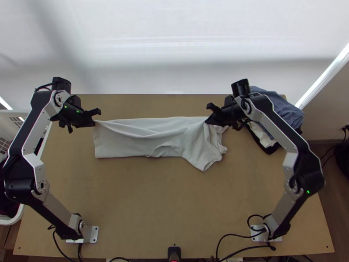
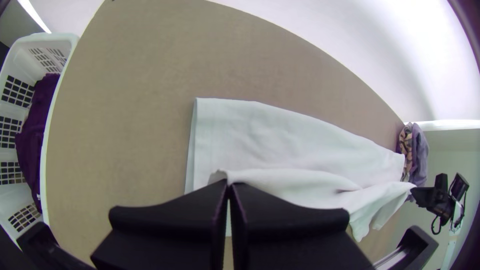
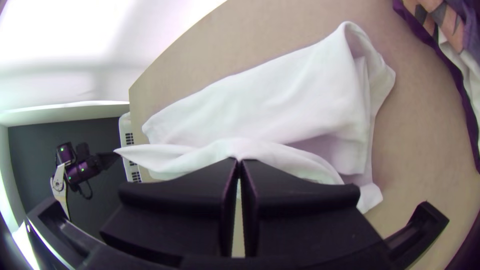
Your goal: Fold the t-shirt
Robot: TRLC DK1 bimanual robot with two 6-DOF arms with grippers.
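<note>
The t-shirt's (image 1: 144, 146) long axis runs from the left jaws to the right jaws, each pair pinching a raised fold; its straight end lies beside the left pair, its bunched end just past the right.

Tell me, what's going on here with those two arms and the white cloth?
Two robot arms are partway through folding a white t-shirt on a table. The left gripper pinches it near one end and the right gripper pinches it toward the other, with a ridge of cloth between them. The shirt lies in a long strip, rumpled at the right arm's end, so the fold looks unfinished. More clothes are piled beyond that end.
</note>
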